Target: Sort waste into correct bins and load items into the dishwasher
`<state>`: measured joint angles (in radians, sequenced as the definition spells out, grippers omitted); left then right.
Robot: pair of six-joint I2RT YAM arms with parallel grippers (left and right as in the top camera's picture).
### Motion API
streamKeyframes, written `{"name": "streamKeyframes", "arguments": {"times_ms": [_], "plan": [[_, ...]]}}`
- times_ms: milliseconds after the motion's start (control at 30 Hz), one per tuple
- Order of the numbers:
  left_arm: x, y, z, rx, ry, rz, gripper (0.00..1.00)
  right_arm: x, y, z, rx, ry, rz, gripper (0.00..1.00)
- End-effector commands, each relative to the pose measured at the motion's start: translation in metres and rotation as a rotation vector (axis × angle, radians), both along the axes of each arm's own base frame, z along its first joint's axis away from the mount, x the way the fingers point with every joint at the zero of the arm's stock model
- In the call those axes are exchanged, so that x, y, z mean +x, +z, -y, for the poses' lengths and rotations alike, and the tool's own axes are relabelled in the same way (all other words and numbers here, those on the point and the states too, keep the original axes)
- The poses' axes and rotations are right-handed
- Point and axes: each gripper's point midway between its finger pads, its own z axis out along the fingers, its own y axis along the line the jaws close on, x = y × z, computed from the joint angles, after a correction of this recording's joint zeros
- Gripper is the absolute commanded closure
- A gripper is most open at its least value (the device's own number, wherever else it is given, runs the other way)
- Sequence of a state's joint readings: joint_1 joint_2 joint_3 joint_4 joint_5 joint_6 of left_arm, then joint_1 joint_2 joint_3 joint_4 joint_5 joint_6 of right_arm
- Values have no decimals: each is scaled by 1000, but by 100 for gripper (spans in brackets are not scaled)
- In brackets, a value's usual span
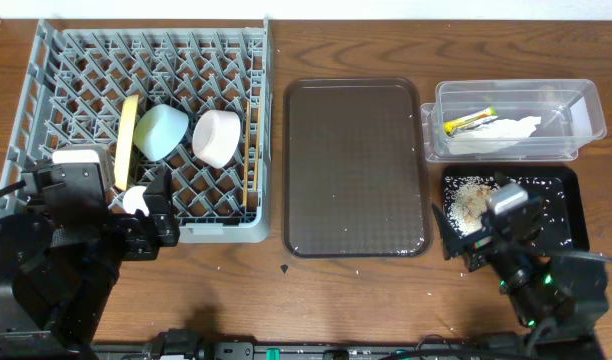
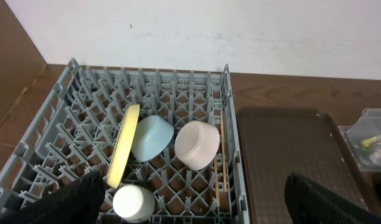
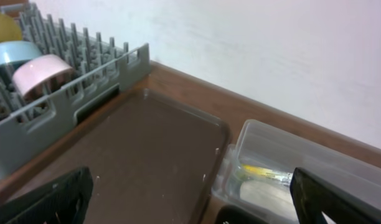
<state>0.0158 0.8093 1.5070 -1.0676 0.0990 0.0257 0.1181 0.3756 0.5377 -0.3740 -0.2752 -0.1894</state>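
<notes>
The grey dishwasher rack [image 1: 76, 90] holds the yellow plate [image 1: 127, 140] on edge, the light blue bowl [image 1: 161, 131], the white bowl [image 1: 217, 137], the chopsticks [image 1: 250, 150] and the white cup [image 1: 134, 200]. My left gripper [image 2: 197, 205] is open and empty over the rack's near edge, with the cup [image 2: 133, 202] beside its left finger. The clear tub [image 1: 576, 105] holds the yellow-green wrapper [image 1: 470, 121] and the white tissue [image 1: 501, 131]. The black tray [image 1: 561, 185] holds rice scraps [image 1: 471, 200]. My right gripper [image 3: 190, 205] is open and empty over the black tray's left end.
The dark brown serving tray [image 1: 354, 168] lies between the rack and the two bins, with a few rice grains on it. Stray grains lie on the wooden table in front of it. A white wall stands behind the table.
</notes>
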Motion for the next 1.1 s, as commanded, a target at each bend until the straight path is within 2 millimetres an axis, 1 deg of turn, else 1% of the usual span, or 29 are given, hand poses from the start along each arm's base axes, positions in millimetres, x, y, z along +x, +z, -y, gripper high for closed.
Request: {"name": "streamKeyframes", "arguments": {"times_ms": [0, 167, 367, 467, 733, 933, 1067], "plan": [[0, -1, 1, -7, -4, -1, 7, -1, -13, 3, 0, -12, 91, 1], [0, -1, 1, -7, -4, -1, 7, -1, -33, 3, 14, -12, 205, 1], [0, -1, 1, -7, -4, -1, 7, -2, -59, 3, 28, -13, 240, 1], [0, -1, 1, -7, -4, -1, 7, -1, -69, 1, 32, -5, 263, 1], [0, -1, 1, -7, -4, -1, 7, -1, -76, -2, 31, 7, 243, 1], [0, -1, 1, -7, -4, -1, 7, -1, -96, -2, 20, 6, 158, 1], [0, -1, 1, -7, -4, -1, 7, -1, -96, -2, 20, 6, 158, 1]]}}
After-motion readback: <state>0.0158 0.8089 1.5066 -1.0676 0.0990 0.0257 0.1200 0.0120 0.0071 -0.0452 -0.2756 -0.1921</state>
